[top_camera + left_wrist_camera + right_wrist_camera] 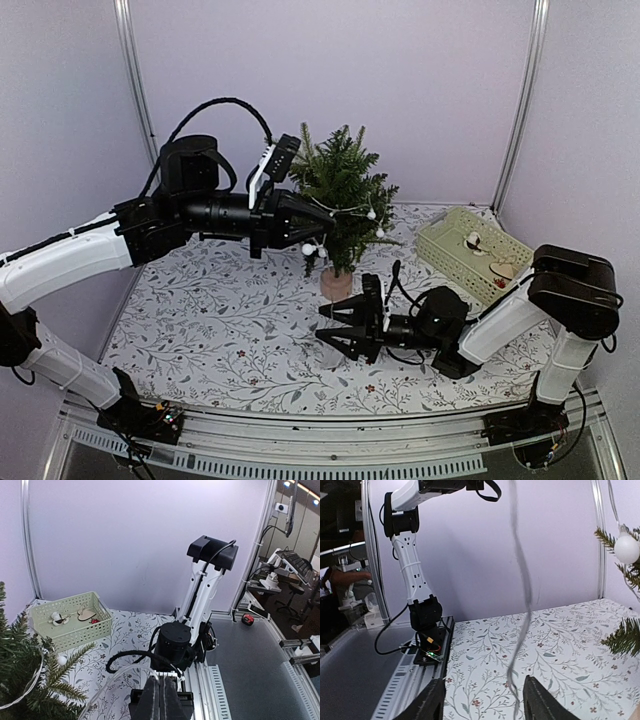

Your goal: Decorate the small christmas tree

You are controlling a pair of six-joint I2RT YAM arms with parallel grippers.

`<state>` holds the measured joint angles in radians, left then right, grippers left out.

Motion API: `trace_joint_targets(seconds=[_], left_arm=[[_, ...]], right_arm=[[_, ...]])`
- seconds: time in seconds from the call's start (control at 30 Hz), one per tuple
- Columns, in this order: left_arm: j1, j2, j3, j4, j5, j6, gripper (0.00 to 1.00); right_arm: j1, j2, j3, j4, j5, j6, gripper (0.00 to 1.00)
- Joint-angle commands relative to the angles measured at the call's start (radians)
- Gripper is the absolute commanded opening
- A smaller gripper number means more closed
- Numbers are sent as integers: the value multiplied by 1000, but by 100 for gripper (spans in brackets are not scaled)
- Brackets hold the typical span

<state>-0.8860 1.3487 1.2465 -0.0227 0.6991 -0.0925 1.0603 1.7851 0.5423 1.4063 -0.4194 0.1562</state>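
Observation:
The small christmas tree (340,190) stands upright at the back middle of the table on its tan base (337,284). A clear string with white balls (370,213) is draped over its branches. My left gripper (318,237) is at the tree's left side, shut on that string (107,680), which curves away from its fingers (156,700). My right gripper (325,328) hovers low in front of the tree base, open. In the right wrist view the blurred string (522,605) hangs down between its fingers (427,705), with a white ball (626,549) and tree branches (625,637) at the right.
A pale green basket (445,240) holding wooden ornaments (474,240) sits at the back right, also seen in the left wrist view as the basket (75,627). The floral tablecloth (220,330) covers the table. Frame posts and purple walls close in the back and sides.

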Motion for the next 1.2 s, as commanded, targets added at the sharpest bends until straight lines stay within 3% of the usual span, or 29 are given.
trace_joint_targets(seconds=[0.0, 0.23, 0.57, 0.7, 1.03, 1.17], left_arm=[[-16, 11, 22, 52, 13, 17, 0], [-16, 15, 25, 59, 2, 31, 0], [-16, 5, 24, 72, -17, 31, 0], [-16, 1, 18, 74, -20, 33, 0], [-17, 18, 11, 84, -27, 34, 0], [-16, 27, 1, 76, -48, 40, 1]], right_arm=[[4, 46, 21, 56, 65, -42, 49], [5, 37, 19, 10, 88, -71, 23], [5, 50, -25, 27, 99, -21, 11], [4, 33, -72, 41, 116, -11, 0], [4, -106, -145, -20, 215, -27, 0], [3, -267, -203, -105, 278, -40, 0]])
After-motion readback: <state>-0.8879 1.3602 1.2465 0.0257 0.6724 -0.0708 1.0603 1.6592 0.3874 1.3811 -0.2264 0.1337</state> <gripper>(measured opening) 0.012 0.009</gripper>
